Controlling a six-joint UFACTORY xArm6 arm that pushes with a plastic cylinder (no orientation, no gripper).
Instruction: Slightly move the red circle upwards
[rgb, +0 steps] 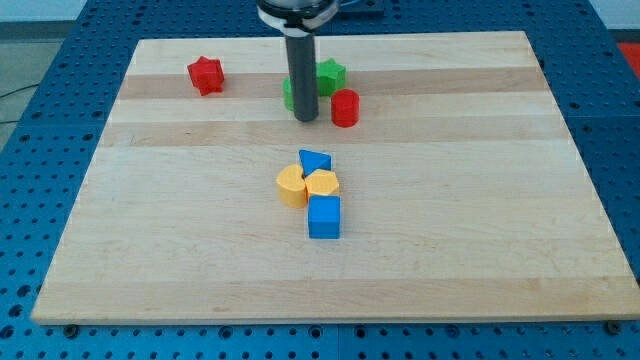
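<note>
Although nearest the view's bottom sits a cluster of blue cube (324, 217), two yellow blocks (306, 186) and blue triangle (314, 160), my work lies farther up. Beyond them the red circle (345, 108) stands just right of my tip (305, 119); no jaws exist to open or close. Light, rigid and likely slippery, it should be pushed at its lower edge. Behind the rod, a green block (289, 95) is mostly hidden; a green star (331, 73) and red star (205, 75) lie farthest.
</note>
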